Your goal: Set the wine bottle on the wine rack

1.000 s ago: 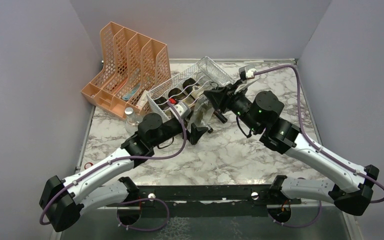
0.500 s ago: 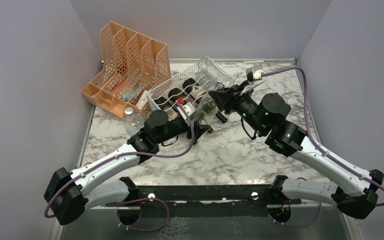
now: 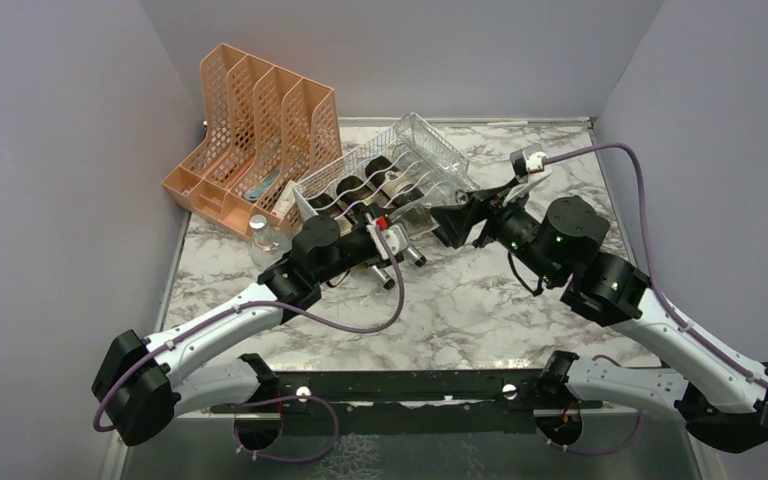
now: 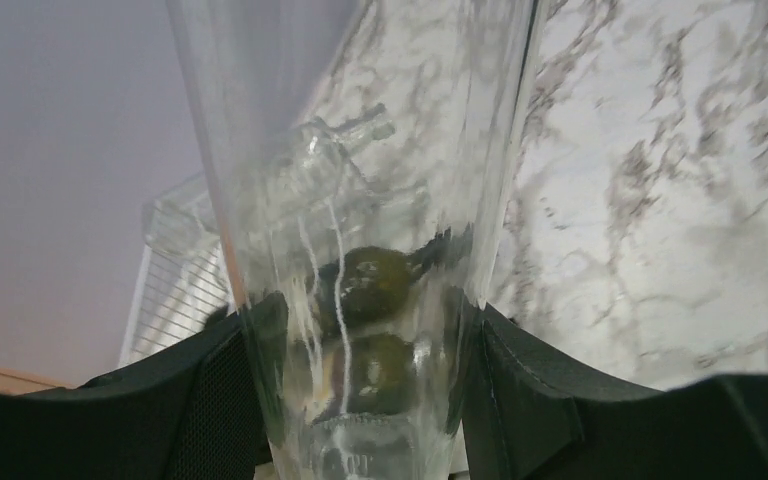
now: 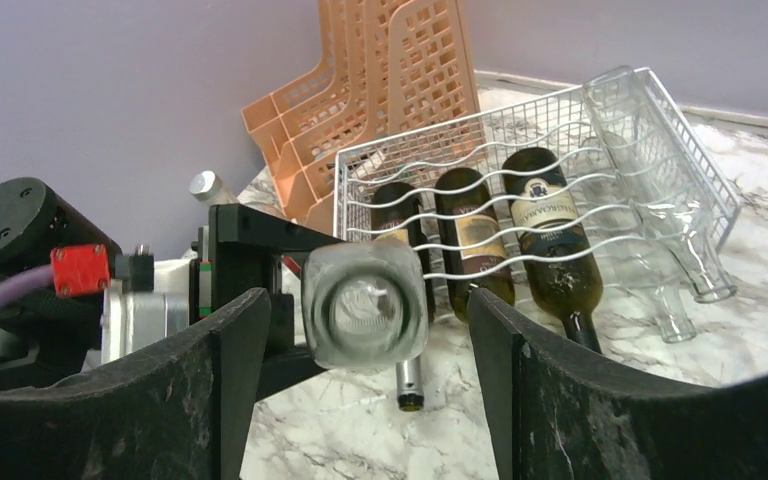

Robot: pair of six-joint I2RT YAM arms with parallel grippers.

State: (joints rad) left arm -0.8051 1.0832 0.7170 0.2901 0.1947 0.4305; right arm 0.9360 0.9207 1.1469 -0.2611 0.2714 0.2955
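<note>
The wine bottle (image 4: 360, 200) is clear glass and hangs above the marble table with my left gripper (image 4: 360, 385) shut round its body. In the right wrist view its square base (image 5: 365, 305) faces the camera, with my right gripper (image 5: 362, 395) open and its fingers (image 5: 225, 390) standing clear on either side. From above, the left gripper (image 3: 405, 232) holds the bottle (image 3: 418, 222) just in front of the white wire wine rack (image 3: 430, 140), and the right gripper (image 3: 450, 222) sits just to its right. The rack (image 5: 660, 110) holds three dark bottles (image 5: 550, 230) and two clear ones.
An orange perforated file organizer (image 3: 260, 130) stands at the back left, beside the rack. A small clear capped jar (image 3: 265, 240) sits by the left arm. Necks of the racked bottles (image 5: 407, 385) stick out over the table toward the grippers.
My left gripper closed on the clear bottle and carried it toward the rack. My right gripper opened, let go of the bottle and drew back to the right.
</note>
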